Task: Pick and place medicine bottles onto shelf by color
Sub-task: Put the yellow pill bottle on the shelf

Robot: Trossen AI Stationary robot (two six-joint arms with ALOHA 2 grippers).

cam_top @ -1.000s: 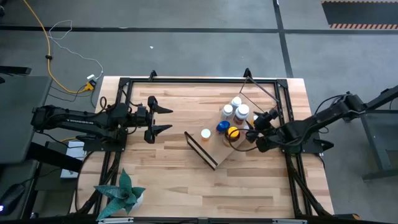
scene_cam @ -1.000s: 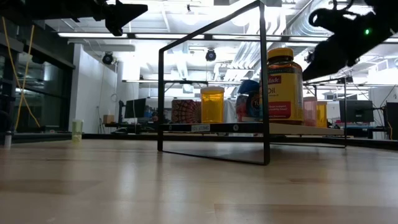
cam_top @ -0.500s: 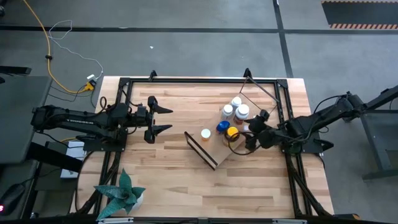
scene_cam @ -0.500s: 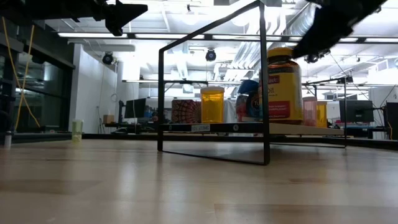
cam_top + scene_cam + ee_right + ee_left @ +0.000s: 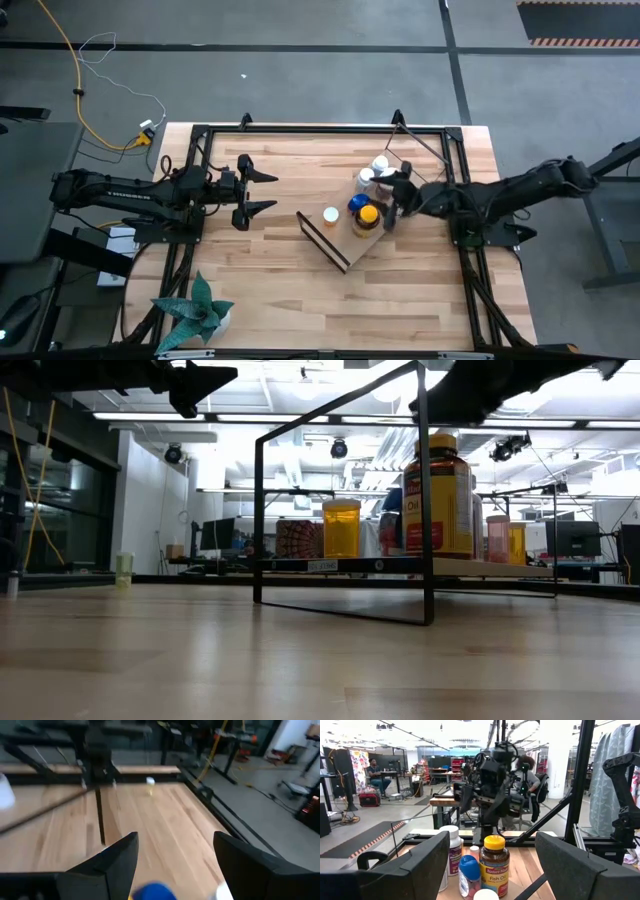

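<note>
right gripper (image 5: 392, 203) open over bottles | blue bottle (image 5: 152, 891) cut off

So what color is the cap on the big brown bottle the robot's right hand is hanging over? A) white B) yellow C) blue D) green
B: the amber bottle on the shelf has a yellow cap, seen plainly in the left wrist view, and the open right gripper hangs above the cluster of bottles next to it.
</note>
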